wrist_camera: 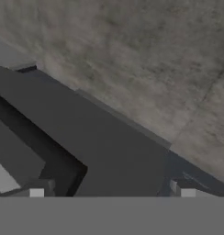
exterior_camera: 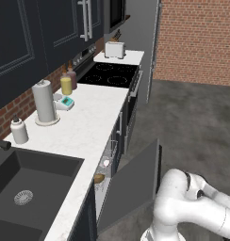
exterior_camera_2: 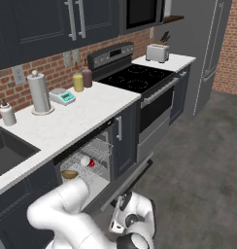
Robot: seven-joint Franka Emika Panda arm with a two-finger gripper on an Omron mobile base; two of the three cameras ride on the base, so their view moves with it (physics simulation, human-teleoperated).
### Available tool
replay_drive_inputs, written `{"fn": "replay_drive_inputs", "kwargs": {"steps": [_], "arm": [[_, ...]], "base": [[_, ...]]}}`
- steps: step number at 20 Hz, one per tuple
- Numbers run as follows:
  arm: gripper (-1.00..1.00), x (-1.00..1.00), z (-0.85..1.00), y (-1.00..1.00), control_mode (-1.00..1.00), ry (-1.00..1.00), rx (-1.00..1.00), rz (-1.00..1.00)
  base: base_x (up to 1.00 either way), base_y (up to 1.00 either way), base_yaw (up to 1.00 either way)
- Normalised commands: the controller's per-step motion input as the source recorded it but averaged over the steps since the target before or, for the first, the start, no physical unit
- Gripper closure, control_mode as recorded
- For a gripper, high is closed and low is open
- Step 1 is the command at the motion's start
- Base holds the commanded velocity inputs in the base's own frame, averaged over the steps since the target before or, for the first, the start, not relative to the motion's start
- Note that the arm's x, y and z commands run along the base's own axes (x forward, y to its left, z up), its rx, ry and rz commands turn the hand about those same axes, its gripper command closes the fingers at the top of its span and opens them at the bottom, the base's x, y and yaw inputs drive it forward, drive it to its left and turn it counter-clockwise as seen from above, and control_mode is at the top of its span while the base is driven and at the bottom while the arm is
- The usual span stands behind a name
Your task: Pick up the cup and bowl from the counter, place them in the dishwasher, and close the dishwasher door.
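Observation:
The dishwasher stands open under the counter, its white wire rack pulled partly out. In the rack lies the red cup, which in the left base view is the cup. The tan bowl sits beside it, seen from the other side as the bowl. The dishwasher door hangs about half raised. My arm reaches low beside the door. In the hand view my gripper is open, fingers wide apart with nothing held, facing the dark door panel.
On the counter stand a paper-towel roll, a soap bottle, a yellow bottle and a small scale. The black sink is at the left, the stove and a toaster beyond. Grey floor lies open to the right.

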Motion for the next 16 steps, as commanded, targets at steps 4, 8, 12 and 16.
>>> {"fn": "replay_drive_inputs", "kwargs": {"steps": [4,8,12,16], "arm": [[-1.0,1.0,-0.68,-0.63,-1.0,0.13,0.14,0.34],[-1.0,1.0,-1.0,-0.21,-1.0,0.2,0.16,0.4],[-1.0,0.91,-1.0,-0.03,-1.0,0.17,0.25,0.4],[-1.0,0.77,-1.0,0.18,-1.0,0.05,0.32,0.38]], "base": [[0.0,0.0,0.0],[0.0,0.0,0.0],[0.0,0.0,0.0],[0.0,0.0,0.0]]}}
